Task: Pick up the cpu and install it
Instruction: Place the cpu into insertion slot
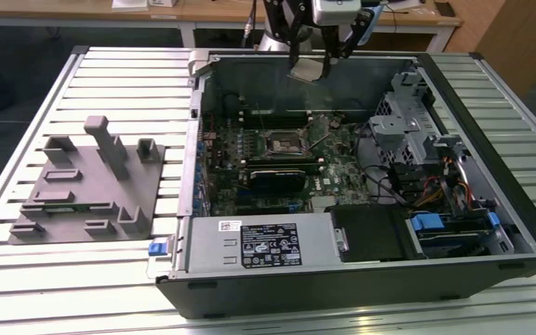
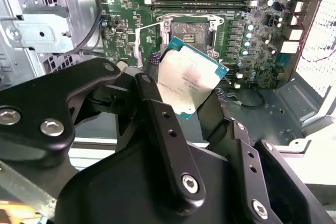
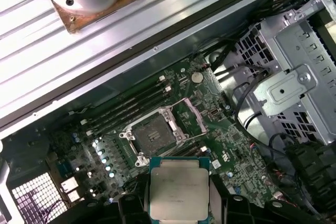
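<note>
One gripper [image 2: 185, 107] holds the cpu [image 2: 191, 80] over a slatted table's [image 1: 119, 77] open case [image 1: 343, 296].

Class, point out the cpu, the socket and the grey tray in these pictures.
cpu [image 3: 178, 192]: first wrist view, middle of its silvery top.
socket [image 3: 153, 136]: first wrist view, dark centre inside the metal frame.
grey tray [image 1: 89, 187]: exterior view, flat base beside the tall post.

Light's pretty even, and the slatted tabletop [image 1: 109, 77] beside the computer case [image 1: 343, 293] comes out bright. Inside the case it's shadowy, though the cpu [image 2: 190, 80] catches soft glare on top.
</note>
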